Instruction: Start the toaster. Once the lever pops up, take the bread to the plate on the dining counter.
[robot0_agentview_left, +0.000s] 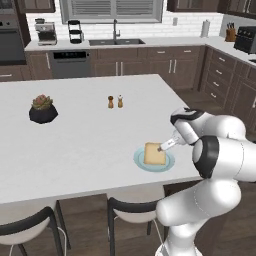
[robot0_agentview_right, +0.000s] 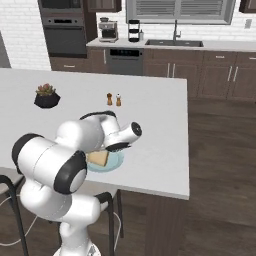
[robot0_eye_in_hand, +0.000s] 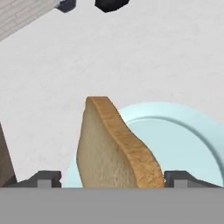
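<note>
The arm bends low over the near edge of the counter (robot0_agentview_left: 75, 135), wrist reaching sideways. Its pincer (robot0_eye_in_hand: 113, 178) stands spread, one fingertip (robot0_eye_in_hand: 48, 178) either side of the bread (robot0_eye_in_hand: 116, 148). The slice sits on the plate (robot0_eye_in_hand: 188, 131), tilted up on edge, crust running away from the hand.

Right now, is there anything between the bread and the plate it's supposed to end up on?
Nothing visible. The bread is already over the plate on the dining counter, between the open fingers of the gripper. The salt and pepper shakers and the potted succulent stand farther back, well clear.
</note>
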